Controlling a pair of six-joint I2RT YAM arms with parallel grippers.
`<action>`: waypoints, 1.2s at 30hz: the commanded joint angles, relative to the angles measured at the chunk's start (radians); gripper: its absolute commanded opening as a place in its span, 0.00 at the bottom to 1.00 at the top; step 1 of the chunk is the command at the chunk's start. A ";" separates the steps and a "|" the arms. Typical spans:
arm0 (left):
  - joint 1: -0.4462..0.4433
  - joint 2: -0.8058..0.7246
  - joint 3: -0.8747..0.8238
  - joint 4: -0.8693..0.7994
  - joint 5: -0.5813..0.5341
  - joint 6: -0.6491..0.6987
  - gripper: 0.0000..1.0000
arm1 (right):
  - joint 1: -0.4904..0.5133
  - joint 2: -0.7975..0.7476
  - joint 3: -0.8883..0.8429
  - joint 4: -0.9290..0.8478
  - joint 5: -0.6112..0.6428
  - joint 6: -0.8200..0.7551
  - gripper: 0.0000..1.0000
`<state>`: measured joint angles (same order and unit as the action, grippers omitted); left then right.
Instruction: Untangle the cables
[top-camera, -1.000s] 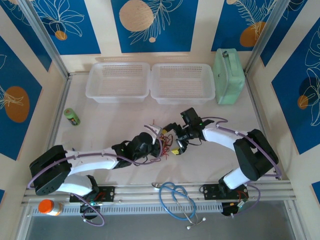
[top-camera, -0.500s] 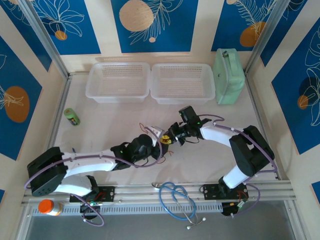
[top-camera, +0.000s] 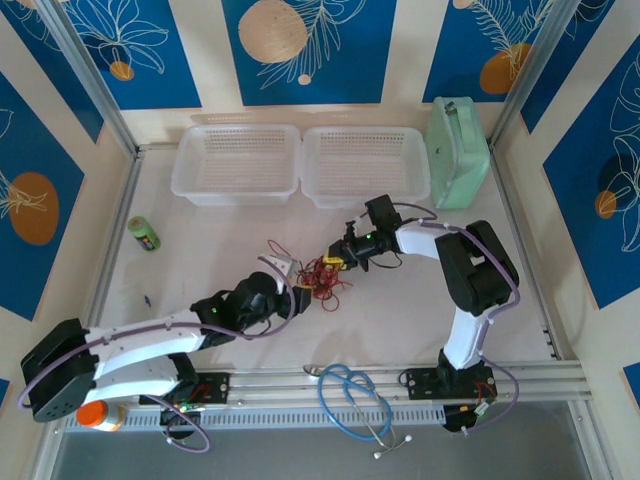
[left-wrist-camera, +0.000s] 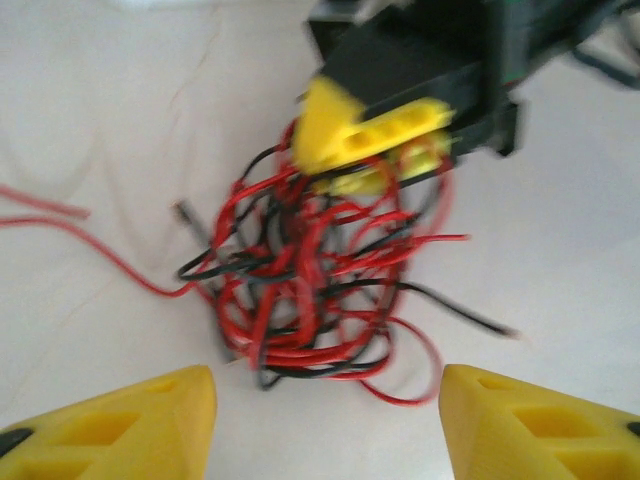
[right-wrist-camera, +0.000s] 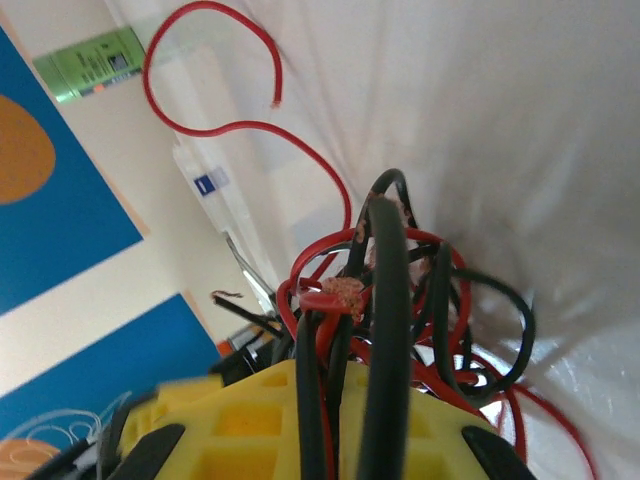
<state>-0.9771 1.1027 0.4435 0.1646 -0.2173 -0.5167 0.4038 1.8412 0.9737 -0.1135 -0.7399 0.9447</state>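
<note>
1. On the surface (top-camera: 200, 250), on the near side of the right basket (top-camera: 365, 165), the cables (top-camera: 322, 281) lie in a red-and-black tangle.
2. The right gripper (top-camera: 338, 262), between that basket and the tangle, has its fingers (left-wrist-camera: 375, 135) clenched on the cables' upper strands.
3. The left gripper (left-wrist-camera: 325, 425), beyond the tangle from the basket, has its fingers (left-wrist-camera: 120, 430) spread wide, grasping nothing.
</note>
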 joint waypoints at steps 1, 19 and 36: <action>0.075 0.059 -0.026 0.144 0.104 -0.031 0.56 | 0.006 -0.013 0.005 -0.009 -0.087 -0.113 0.00; 0.182 0.497 0.034 0.529 0.348 -0.102 0.56 | 0.029 -0.028 -0.007 -0.042 -0.026 -0.120 0.00; 0.205 0.348 0.006 0.331 0.163 -0.031 0.00 | -0.025 -0.144 -0.048 -0.276 0.152 -0.238 0.15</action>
<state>-0.7986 1.5314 0.4549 0.5873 0.0368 -0.5930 0.4000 1.7504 0.9543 -0.2512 -0.6483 0.7727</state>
